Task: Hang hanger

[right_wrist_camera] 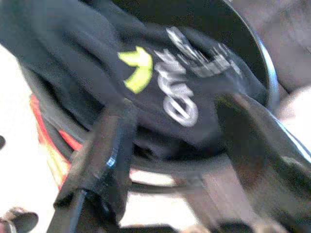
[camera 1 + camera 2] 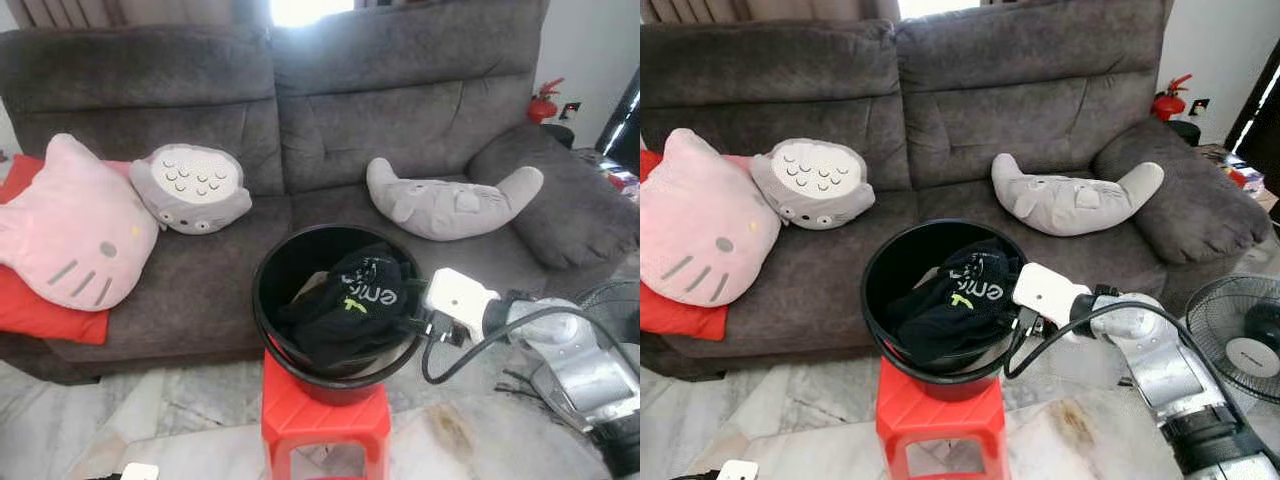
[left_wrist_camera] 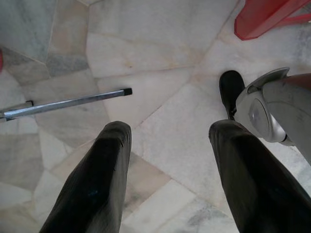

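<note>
A black garment (image 2: 352, 300) with white letters and a yellow mark lies in a black bucket (image 2: 290, 262) on a red stool (image 2: 325, 420). At 3 o'clock of it, the right gripper (image 1: 177, 141) has fingers apart around the cloth. Left gripper (image 3: 167, 179) hangs spread over the marble floor (image 3: 160, 48). Behind stands a grey sofa (image 2: 400, 110).

A home living room: a grey sofa (image 2: 300, 130) strewn with plush cushions (image 2: 70, 225), marble floor (image 2: 180, 420), a standing fan (image 2: 1240, 340).
</note>
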You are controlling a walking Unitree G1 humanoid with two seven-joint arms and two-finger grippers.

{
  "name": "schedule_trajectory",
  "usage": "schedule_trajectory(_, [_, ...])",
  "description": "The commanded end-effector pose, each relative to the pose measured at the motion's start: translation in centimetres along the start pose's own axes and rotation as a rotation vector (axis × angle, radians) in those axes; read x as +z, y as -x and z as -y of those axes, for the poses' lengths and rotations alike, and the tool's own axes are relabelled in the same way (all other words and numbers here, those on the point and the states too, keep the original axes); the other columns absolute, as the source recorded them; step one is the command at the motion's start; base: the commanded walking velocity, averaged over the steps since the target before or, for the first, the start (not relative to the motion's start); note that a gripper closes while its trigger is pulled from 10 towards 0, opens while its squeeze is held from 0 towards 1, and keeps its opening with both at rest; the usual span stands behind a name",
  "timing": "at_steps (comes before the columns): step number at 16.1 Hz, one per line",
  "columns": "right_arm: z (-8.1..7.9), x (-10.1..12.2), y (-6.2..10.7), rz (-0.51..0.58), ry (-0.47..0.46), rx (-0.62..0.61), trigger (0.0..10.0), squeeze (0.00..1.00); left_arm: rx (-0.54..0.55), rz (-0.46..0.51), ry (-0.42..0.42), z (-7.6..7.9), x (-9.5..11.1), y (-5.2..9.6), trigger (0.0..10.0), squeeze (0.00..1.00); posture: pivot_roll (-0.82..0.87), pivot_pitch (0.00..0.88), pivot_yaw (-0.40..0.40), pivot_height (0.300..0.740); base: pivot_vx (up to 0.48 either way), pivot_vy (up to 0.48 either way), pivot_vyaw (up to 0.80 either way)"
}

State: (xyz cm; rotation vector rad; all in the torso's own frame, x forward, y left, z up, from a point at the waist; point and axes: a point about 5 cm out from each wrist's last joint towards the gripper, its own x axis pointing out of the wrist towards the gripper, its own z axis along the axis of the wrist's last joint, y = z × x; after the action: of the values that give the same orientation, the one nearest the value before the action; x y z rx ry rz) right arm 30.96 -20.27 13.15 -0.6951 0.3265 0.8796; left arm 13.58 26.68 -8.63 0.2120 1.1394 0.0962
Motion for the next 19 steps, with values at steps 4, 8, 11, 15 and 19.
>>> schedule_trajectory(4, [1.1,0.9,-0.8,0.075,-0.068,0.029,10.0,1.0,0.002,-0.013,-0.002,-0.2,0.0,0.0,10.0,0.0,-0.14,0.0,0.079,0.719,0.0,0.0,0.0])
schedule_trajectory(8, [1.6,1.4,-1.0,0.074,-0.035,0.065,10.0,1.0,0.001,-0.012,0.0,-0.2,0.0,0.0,10.0,0.0,-0.14,0.0,0.079,0.719,0.0,0.0,0.0])
schedule_trajectory(11, [1.9,1.7,-1.1,0.084,-0.032,0.109,10.0,1.0,0.0,-0.012,0.002,-0.2,0.0,0.0,10.0,0.0,-0.13,0.0,0.078,0.719,0.0,0.0,0.0])
schedule_trajectory(15, [2.1,1.1,-1.2,0.018,-0.01,0.179,10.0,1.0,-0.002,-0.012,0.009,-0.1,0.0,0.0,10.0,0.0,-0.13,0.0,0.075,0.719,0.0,0.0,0.0])
schedule_trajectory(19, [2.1,1.2,-1.4,0.031,-0.013,0.228,10.0,1.0,-0.003,-0.012,0.014,-0.1,0.1,0.0,10.0,0.0,-0.12,0.0,0.074,0.719,0.0,0.0,0.0])
